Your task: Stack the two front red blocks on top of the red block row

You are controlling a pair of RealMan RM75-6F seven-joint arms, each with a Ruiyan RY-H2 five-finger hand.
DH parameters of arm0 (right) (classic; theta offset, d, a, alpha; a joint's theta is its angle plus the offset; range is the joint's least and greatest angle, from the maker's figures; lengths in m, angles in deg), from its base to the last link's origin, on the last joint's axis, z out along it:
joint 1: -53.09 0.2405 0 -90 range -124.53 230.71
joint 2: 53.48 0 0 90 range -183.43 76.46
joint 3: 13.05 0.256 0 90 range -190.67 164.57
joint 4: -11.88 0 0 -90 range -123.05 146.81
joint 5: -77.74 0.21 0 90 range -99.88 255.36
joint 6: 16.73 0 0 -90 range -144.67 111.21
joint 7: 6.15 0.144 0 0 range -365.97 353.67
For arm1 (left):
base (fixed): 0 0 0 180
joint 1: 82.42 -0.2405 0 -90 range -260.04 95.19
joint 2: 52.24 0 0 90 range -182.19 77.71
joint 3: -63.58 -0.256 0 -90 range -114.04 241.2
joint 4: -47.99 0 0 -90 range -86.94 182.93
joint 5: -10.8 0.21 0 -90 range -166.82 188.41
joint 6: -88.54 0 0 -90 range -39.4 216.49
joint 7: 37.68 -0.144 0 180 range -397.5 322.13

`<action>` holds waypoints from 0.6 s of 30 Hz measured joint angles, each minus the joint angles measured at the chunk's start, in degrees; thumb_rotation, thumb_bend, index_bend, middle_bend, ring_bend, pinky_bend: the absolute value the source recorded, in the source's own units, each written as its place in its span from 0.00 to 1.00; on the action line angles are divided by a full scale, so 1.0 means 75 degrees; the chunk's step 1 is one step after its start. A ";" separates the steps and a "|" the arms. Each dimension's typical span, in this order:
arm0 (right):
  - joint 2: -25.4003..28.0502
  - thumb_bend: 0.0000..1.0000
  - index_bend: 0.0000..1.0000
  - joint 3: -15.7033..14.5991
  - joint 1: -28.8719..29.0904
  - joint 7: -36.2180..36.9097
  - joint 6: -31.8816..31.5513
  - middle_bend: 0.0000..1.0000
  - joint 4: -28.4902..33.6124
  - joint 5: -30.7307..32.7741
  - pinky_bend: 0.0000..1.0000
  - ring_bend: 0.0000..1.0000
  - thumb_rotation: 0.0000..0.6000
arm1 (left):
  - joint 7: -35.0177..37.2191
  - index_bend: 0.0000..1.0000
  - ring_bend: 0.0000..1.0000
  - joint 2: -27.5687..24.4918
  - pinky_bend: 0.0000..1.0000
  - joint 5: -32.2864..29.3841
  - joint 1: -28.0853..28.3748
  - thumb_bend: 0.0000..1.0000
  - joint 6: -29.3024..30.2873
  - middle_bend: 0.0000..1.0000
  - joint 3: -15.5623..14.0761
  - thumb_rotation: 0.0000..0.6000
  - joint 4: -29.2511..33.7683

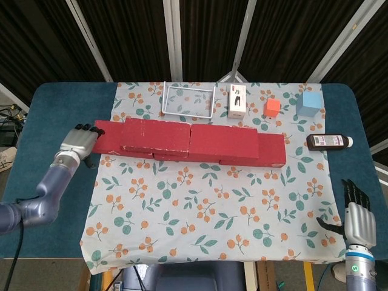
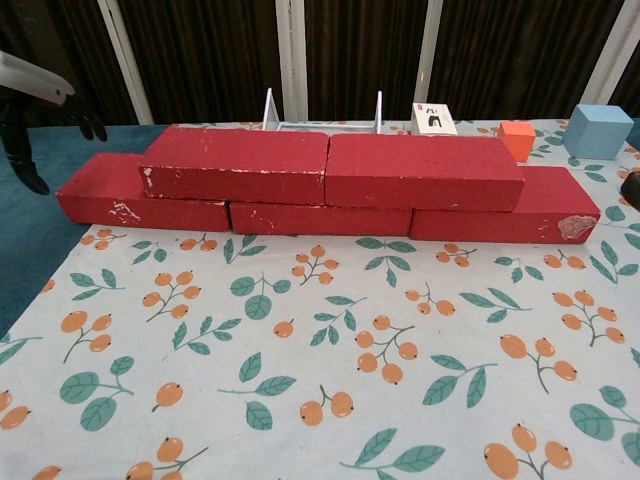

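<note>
Both upper red blocks point(image 2: 330, 168) already lie on the red block row point(image 2: 320, 215), and the empty left hand point(image 1: 77, 142), fingers apart beside the row's left end, could knock the stack crooked if it brushes that end, while the right hand point(image 1: 357, 219) rests empty, fingers spread.

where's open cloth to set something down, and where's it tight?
Free: the wide floral cloth in front of the red block stack, reaching across to the right hand. Also the teal strip beyond the left hand. Crowded: behind the stack, where wire rack, white box, orange cube and blue cube sit, and right of it, where the brown bottle lies.
</note>
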 measured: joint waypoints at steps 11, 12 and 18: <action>0.0069 0.05 0.00 -0.0263 0.0105 0.0550 0.0126 0.00 -0.0517 -0.1140 0.00 0.00 1.00 | 0.1402 0.07 0.00 0.0267 0.04 0.4232 -0.4284 0.00 0.4964 0.00 -0.0249 1.00 0.0685; 0.0064 0.05 0.00 -0.0283 0.0111 0.0616 0.0113 0.00 -0.0584 -0.1243 0.00 0.00 1.00 | 0.1536 0.07 0.00 0.0363 0.04 0.4453 -0.4626 0.00 0.5213 0.00 -0.0260 1.00 0.0635; 0.0077 0.05 0.00 -0.0444 0.0133 0.0817 -0.0016 0.00 -0.0868 -0.1851 0.00 0.00 1.00 | 0.2548 0.06 0.00 0.1014 0.03 0.5806 -0.6251 0.00 0.6256 0.00 -0.0239 1.00 -0.0104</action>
